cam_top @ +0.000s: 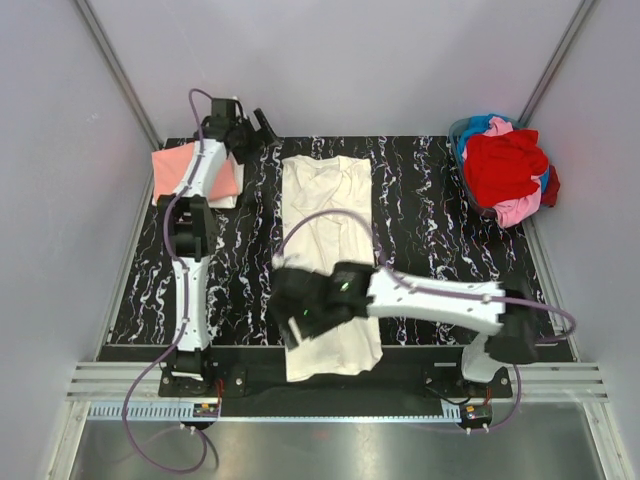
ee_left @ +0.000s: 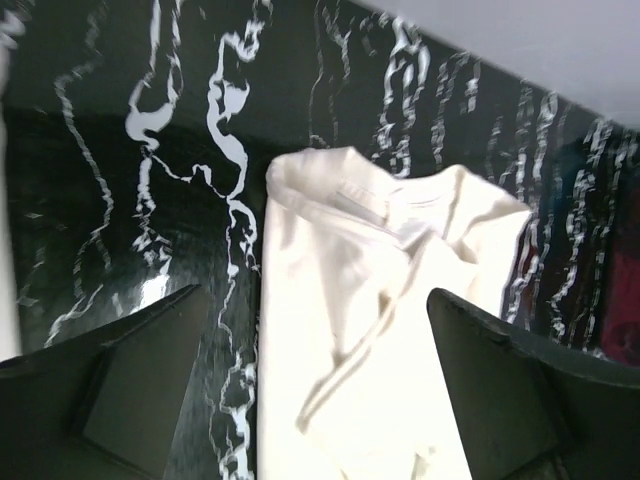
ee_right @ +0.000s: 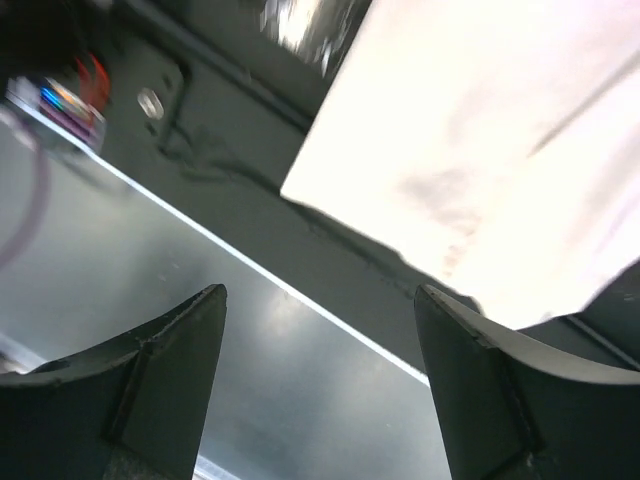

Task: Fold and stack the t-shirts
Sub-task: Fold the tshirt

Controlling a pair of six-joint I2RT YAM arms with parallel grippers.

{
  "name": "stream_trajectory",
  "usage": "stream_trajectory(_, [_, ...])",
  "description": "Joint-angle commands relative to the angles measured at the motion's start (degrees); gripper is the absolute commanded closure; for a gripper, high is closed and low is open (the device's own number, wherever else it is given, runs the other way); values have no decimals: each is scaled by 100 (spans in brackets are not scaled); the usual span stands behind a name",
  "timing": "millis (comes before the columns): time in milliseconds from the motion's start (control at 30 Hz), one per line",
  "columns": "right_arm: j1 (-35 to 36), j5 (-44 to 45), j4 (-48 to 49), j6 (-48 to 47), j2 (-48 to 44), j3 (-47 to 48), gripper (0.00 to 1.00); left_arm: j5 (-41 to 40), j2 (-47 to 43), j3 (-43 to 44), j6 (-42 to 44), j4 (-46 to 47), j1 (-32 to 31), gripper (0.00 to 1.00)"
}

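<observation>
The large cream t-shirt (cam_top: 327,215) lies folded into a long strip down the middle of the black marbled table (cam_top: 420,230). Its collar end shows in the left wrist view (ee_left: 350,300) and its near hem corner in the right wrist view (ee_right: 480,140). My left gripper (cam_top: 263,124) is open and empty, above the table's far edge left of the collar (ee_left: 315,295). My right gripper (cam_top: 292,325) is open and empty over the shirt's near left part (ee_right: 320,290). A folded salmon-pink shirt (cam_top: 183,172) lies at far left, with a white edge (cam_top: 222,199) beneath it.
A basket (cam_top: 462,150) at the far right holds a heap of red (cam_top: 505,160), pink (cam_top: 517,208) and blue shirts. The left arm (cam_top: 192,230) crosses over the salmon-pink shirt. The table's near edge and a metal ledge (ee_right: 260,380) show below the right gripper.
</observation>
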Motion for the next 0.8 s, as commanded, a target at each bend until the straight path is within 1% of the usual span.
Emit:
stream_trajectory(0, [-806, 410, -194, -217, -1160, 9, 17, -309, -1127, 100, 230, -393, 104, 1])
stream_trajectory(33, [-1270, 436, -98, -392, -1301, -35, 17, -318, -1494, -40, 221, -525, 96, 1])
stream_trajectory(67, [-1579, 428, -54, -515, -1520, -114, 16, -379, -1715, -242, 221, -570, 78, 1])
stream_trajectory(100, [-1860, 375, 7, -769, -1583, -150, 15, -414, -2214, -774, 178, -622, 61, 1])
stream_trajectory(133, [-2481, 157, 182, -928, -1636, -193, 15, -449, -2480, -1084, 160, -632, 52, 1])
stream_trajectory(167, [-2783, 25, 288, -1069, -1619, -237, 15, -476, -2752, -1401, 160, -658, 17, 1])
stream_trajectory(200, [-3056, -107, 376, -1331, -1567, -220, 15, -563, -3016, -2074, 125, -658, -1, 1])
stream_trajectory(233, [-3372, -335, 516, -1455, -1479, -194, 15, -607, -3549, -2429, 159, -641, -36, 1])
stream_trajectory(267, [-3871, -450, 596, -1587, -1226, -81, 17, -703, -3807, -2771, 221, -640, -149, 1])
stream_trajectory(300, [-4111, -590, 658, -1710, -1058, 16, 18, -817, -4062, -3419, 265, -667, -211, 1])
stream_trajectory(333, [-4270, -679, 659, -1886, -882, 165, 19, -871, -4552, -3747, 326, -658, -299, 1])
stream_trajectory(367, [-4489, -706, 650, -1983, -480, 523, 20, -1063, -4800, -4081, 370, -658, -491, 1])
stream_trajectory(400, [-4543, -636, 641, -2141, -259, 744, 21, -1187, -5299, -4781, 310, -571, -615, 1])
stream_trajectory(433, [-4570, -557, 493, -2212, -22, 1008, 21, -1205, -5521, -5127, 326, -483, -756, 1])
stream_trajectory(467, [-4596, -504, 413, -2300, 512, 1576, 21, -1275, -5750, -5444, 344, -439, -1018, 2])
stream_trajectory(500, [-4640, -365, 325, -2414, 787, 1860, 21, -1389, -6170, -6030, 240, -377, -1160, 2])
stream_trajectory(533, [-4675, -268, 133, -2432, 1077, 2150, 21, -1460, -6383, -6331, 187, -316, -1300, 2])
stream_trajectory(567, [-4710, -301, 70, -2476, 1628, 2692, 21, -1643, -6602, -6622, 134, -263, -1537, 3])
stream_trajectory(600, [-4780, -415, 26, -2528, 1894, 2959, 22, -1810, -7066, -7190, -58, -175, -1661, 3])
stream_trajectory(633, [-4798, -416, -79, -2538, 2158, 3222, 22, -1881, -7305, -7448, -130, -131, -1767, 3])
stream_trajectory(667, [-4816, -390, -141, -2555, 2648, 3782, 22, -1934, -7525, -7660, -183, -113, -1924, 3])
stream_trajectory(700, [-4851, -337, -211, -2581, 2896, 4075, 22, -2004, -7954, -7966, -288, -252, -2013, 3])
stream_trajectory(733, [-4869, -302, -377, -2590, 3151, 4391, 22, -2040, -8149, -8056, -323, -384, -2083, 3])
stream_trajectory(767, [-4904, -302, -466, -2582, 3658, 5038, 22, -2301, -8369, -8127, -367, -533, -2197, 3])
